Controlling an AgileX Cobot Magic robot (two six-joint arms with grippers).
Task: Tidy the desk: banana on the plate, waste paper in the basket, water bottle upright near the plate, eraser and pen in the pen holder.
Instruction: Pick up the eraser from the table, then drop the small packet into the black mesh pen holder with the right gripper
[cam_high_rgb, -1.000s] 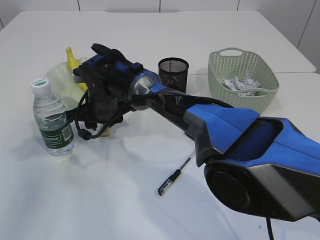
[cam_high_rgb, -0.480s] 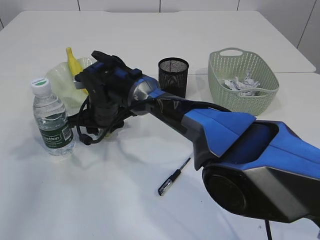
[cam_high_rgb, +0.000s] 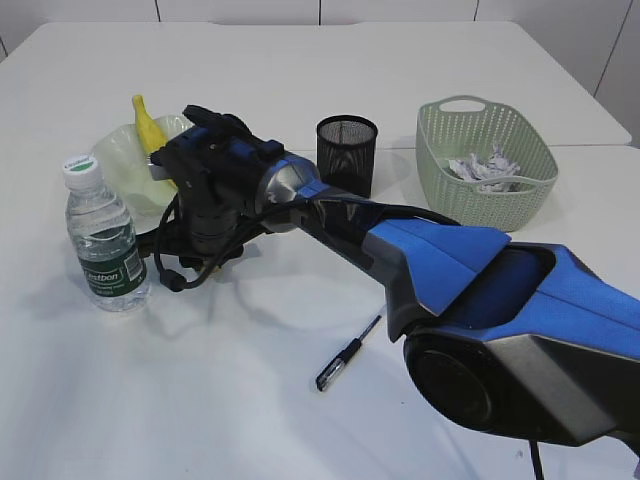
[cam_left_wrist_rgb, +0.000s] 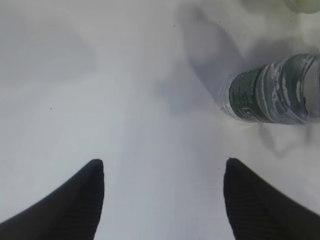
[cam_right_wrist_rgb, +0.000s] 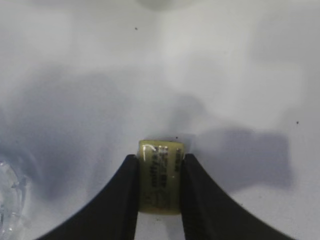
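Observation:
In the right wrist view my right gripper (cam_right_wrist_rgb: 160, 156) is shut on the yellowish eraser (cam_right_wrist_rgb: 160, 182), one black finger pressed on each side, low over the white table. In the exterior view the right arm (cam_high_rgb: 230, 185) reaches across to the left and hides that gripper and the eraser. The banana (cam_high_rgb: 147, 120) lies on the pale green plate (cam_high_rgb: 115, 160). The water bottle (cam_high_rgb: 100, 235) stands upright beside the plate. My left gripper (cam_left_wrist_rgb: 164, 161) is open over bare table, with the bottle (cam_left_wrist_rgb: 272, 95) ahead on its right. The pen (cam_high_rgb: 347, 355) lies on the table.
The black mesh pen holder (cam_high_rgb: 346, 150) stands behind the right arm. A green basket (cam_high_rgb: 520, 195) at the back right holds crumpled waste paper (cam_high_rgb: 485, 165). The big blue right arm fills the lower right of the exterior view.
The right gripper's jaws have closed onto the eraser. The right wrist has shifted slightly down over it. The left gripper has stayed open.

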